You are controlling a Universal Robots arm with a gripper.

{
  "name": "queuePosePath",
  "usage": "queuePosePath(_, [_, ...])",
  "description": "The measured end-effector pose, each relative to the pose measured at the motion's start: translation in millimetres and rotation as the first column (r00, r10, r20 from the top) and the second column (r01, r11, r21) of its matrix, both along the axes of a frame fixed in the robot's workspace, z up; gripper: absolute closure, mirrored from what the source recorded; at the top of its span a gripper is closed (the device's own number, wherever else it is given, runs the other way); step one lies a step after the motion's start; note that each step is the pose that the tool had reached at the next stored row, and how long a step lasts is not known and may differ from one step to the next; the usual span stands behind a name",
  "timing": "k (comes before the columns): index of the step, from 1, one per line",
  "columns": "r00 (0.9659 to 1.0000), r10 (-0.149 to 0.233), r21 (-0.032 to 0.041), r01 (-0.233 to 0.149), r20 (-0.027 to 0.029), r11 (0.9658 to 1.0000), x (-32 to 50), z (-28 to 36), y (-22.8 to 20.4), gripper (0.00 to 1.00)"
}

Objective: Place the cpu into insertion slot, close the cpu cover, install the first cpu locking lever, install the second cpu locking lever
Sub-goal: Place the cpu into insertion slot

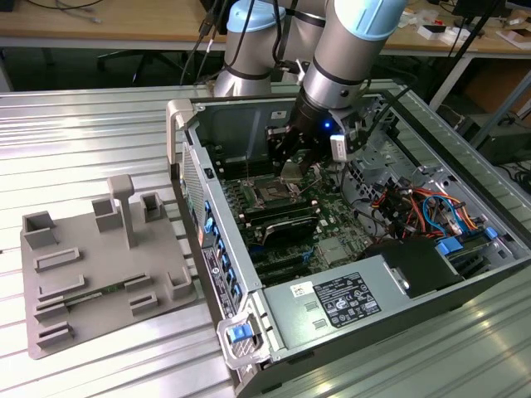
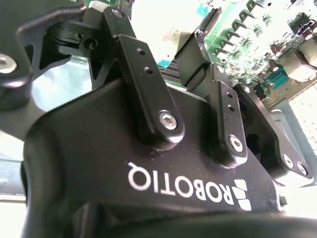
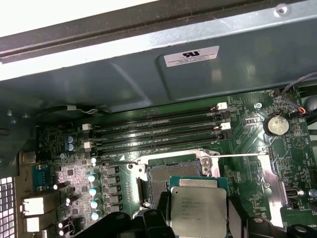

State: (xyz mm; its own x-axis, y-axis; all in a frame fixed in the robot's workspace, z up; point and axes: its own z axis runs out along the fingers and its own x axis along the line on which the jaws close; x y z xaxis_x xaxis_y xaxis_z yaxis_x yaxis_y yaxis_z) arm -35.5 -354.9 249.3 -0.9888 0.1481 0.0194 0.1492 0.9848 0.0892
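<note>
My gripper (image 1: 292,164) hangs inside the open computer case, shut on the cpu (image 1: 294,172), a flat silver-topped square. In the first wrist view the cpu (image 3: 198,210) sits between my dark fingers (image 3: 154,222), just off the insertion slot (image 3: 161,182), whose dark square socket lies uncovered on the green board. The slot (image 1: 270,197) lies just below the gripper, toward the exterior view's left. The cpu cover (image 3: 171,158) shows as a silver frame edge on the socket's side away from the rear ports. Thin wire levers (image 3: 242,155) stick out sideways from the socket.
Long black memory slots (image 3: 158,131) run beside the socket, with the case wall (image 3: 148,79) behind them. A power supply (image 1: 332,303) and bundled cables (image 1: 415,203) fill the case's near and right parts. A grey fixture plate (image 1: 99,274) lies outside, at the exterior view's left.
</note>
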Motion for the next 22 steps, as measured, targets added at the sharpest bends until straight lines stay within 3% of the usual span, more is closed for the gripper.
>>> queuePosePath(22, [0.9979, -0.064, 0.0, 0.064, 0.0, 0.9979, 0.0, -0.6, 0.0, 0.45])
